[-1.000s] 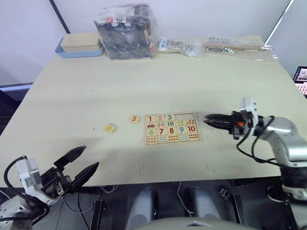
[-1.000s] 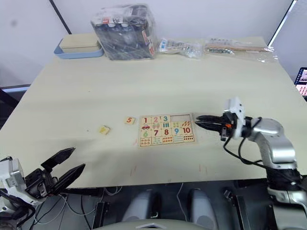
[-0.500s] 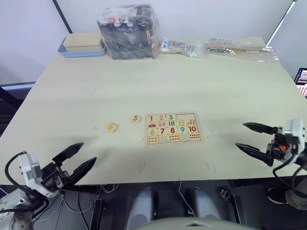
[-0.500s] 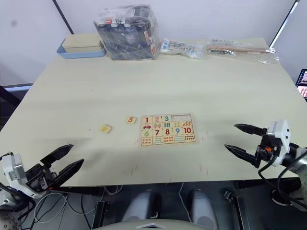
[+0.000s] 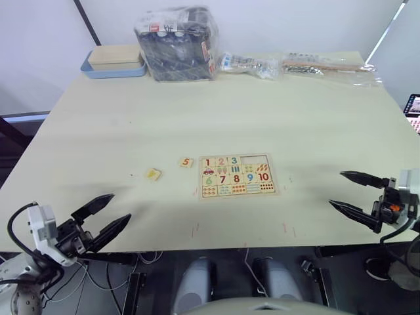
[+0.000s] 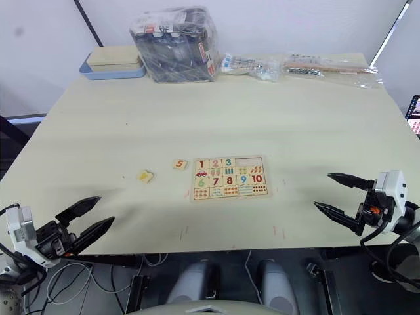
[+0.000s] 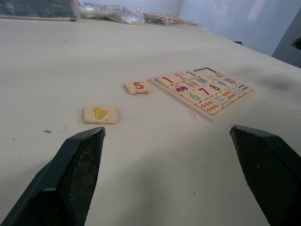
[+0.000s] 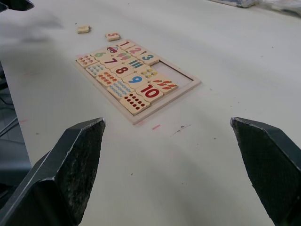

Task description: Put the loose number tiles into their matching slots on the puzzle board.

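Note:
The puzzle board [image 5: 236, 189] lies in the middle of the table with tiles 1, 2 and 3 seated in its top row. To their right, the matching slots [image 5: 254, 159] are bare. Two loose number tiles rest on the table left of the board: the red 5 [image 5: 186, 162] close to its corner and the yellow 4 [image 5: 153, 174] farther left. My left gripper [image 5: 121, 206] hangs open off the table's front left edge, pointing toward the 4 tile [image 7: 100, 114]. My right gripper [image 5: 336, 189] is open at the front right, well clear of the board [image 8: 164, 102].
Along the far edge stand a blue-rimmed tray [image 5: 111, 62], a plastic-wrapped dark box [image 5: 176, 42] and flat plastic packets [image 5: 321, 62]. A small screen [image 5: 413, 105] shows at the right edge.
My right gripper has drawn back from the board's right edge to the table's front right and opened wide. The left gripper has hardly moved.

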Robot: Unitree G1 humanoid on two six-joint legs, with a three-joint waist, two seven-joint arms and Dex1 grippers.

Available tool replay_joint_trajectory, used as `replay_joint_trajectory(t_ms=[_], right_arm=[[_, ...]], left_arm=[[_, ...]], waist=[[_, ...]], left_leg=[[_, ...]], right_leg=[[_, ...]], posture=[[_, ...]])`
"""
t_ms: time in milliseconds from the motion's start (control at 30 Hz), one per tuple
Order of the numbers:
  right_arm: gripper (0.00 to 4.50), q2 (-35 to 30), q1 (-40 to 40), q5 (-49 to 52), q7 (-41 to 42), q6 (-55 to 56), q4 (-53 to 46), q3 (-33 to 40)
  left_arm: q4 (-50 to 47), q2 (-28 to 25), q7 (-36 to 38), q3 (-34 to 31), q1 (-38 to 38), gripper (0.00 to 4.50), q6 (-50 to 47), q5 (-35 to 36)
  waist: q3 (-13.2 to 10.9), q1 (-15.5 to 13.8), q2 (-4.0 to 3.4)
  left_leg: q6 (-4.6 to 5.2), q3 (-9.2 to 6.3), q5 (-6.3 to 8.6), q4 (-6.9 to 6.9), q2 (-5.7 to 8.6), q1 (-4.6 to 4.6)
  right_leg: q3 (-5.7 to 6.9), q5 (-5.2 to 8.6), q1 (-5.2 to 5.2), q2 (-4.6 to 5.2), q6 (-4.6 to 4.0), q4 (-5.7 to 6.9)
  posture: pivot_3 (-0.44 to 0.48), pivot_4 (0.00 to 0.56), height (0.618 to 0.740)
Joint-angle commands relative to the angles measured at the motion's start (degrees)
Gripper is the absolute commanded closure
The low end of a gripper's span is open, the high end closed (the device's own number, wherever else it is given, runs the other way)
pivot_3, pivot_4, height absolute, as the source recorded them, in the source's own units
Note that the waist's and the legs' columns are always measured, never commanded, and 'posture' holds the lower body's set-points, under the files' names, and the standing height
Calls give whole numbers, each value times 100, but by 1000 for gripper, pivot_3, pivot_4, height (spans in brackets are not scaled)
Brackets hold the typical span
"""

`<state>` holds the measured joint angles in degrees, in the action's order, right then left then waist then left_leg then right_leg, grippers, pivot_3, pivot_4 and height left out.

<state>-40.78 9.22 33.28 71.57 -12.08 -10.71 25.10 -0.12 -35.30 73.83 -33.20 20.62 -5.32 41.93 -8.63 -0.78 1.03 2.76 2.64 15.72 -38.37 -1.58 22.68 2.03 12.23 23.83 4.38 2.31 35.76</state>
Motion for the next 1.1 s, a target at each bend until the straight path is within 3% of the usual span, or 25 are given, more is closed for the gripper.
replay_joint_trajectory(t_ms=[33,600,833,967,1100], right_arm=[[40,-45,-38,157,32,95,-127,9],[40,-60,-438,446,-70,-100,-630,-422],[40,-72,-585,620,-143,-207,-806,-466],[40,-94,-614,733,-90,-270,-1025,-579],[40,-111,-627,807,-92,-276,-1241,-684]], left_arm=[[-135,-96,13,-98,16,0,-31,58],[-457,-525,-145,-133,-365,0,-600,191],[-1151,-575,-1463,103,-679,0,-1431,54],[-1652,-632,-2641,446,-837,0,-2012,-537],[-2027,-765,-3299,710,-987,0,-2685,-743]], waist=[[0,-1,-1],[0,-1,0],[3,-10,6],[3,-6,6],[3,-6,6]], left_leg=[[0,0,0,0,0,0],[0,1,0,0,1,0],[0,-2,-1,-2,1,-3],[0,-3,-1,0,1,-4],[-1,-3,-1,-1,1,-5]], right_leg=[[0,0,0,0,0,0],[0,-1,-4,-1,-1,1],[1,-1,-10,-1,0,1],[-1,-2,-11,-3,-1,1],[-4,-2,-13,-7,-1,2]], posture=[[0,150,740],[0,150,740],[0,150,740],[0,150,740],[0,150,740]])
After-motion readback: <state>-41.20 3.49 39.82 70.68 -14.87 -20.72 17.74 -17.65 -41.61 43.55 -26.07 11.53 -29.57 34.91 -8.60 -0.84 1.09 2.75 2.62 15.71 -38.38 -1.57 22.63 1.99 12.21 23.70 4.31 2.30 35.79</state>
